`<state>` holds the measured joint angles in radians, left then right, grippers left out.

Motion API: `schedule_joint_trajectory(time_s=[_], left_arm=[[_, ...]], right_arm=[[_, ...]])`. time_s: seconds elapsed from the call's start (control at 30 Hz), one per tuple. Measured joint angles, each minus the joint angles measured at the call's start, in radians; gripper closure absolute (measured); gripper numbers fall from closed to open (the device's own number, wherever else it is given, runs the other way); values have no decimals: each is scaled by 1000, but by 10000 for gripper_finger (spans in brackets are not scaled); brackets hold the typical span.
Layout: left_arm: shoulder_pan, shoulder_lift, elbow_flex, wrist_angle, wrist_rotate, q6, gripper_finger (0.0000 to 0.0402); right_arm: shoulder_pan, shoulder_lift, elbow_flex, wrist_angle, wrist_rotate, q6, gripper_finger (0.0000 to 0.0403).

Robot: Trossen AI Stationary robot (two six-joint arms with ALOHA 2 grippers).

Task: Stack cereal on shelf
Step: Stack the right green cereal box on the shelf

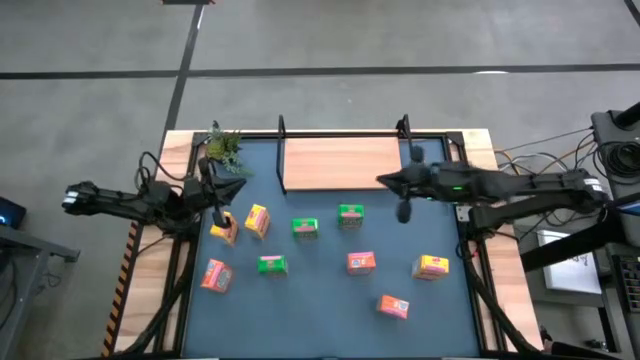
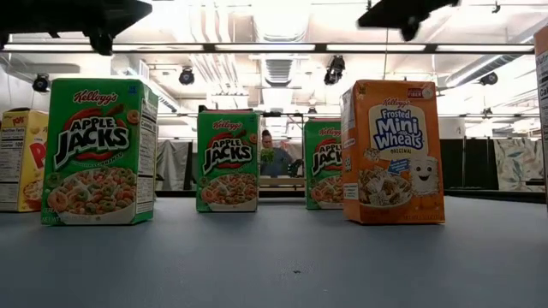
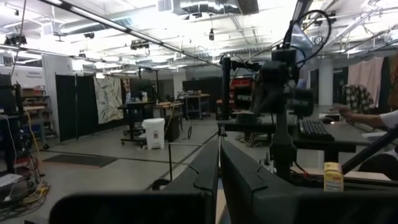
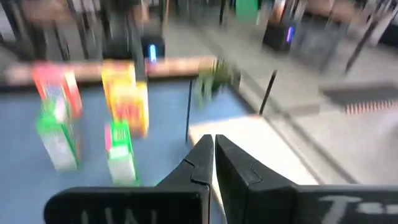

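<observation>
High view: shelf (image 1: 340,160) lay bare at the mat's far edge, all nine cereal boxes (image 1: 304,227) loose on the mat nearer the cam, so stacking hadn't begun. L gripper (image 1: 222,172) waited by the plant (image 1: 224,148); R gripper (image 1: 382,181) hung over the shelf's near-right edge. Wrist views: both fingers pairs pressed together w/ nothing held, so next, I'd judge, R must open and reach a nearby green box (image 1: 350,214).
</observation>
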<state>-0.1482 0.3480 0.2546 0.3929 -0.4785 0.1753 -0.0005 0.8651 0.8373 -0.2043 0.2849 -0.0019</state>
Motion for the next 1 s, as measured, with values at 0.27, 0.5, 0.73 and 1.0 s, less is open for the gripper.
schedule_joint_trajectory(time_s=[0.27, 0.5, 0.73, 1.0], left_arm=[[0, -7, 0, -12, 0, -9, 402], [0, -2, 0, -12, 11, -49, 401], [0, -2, 0, -18, 55, -90, 401], [0, -1, -1, -62, 54, -144, 401]], right_arm=[[-3, 283, 325, -420, -48, 54, 394], [-6, 476, 480, -575, -102, 13, 394], [-9, 590, 524, -566, -108, -22, 394], [-20, 637, 528, -565, -210, 52, 371]])
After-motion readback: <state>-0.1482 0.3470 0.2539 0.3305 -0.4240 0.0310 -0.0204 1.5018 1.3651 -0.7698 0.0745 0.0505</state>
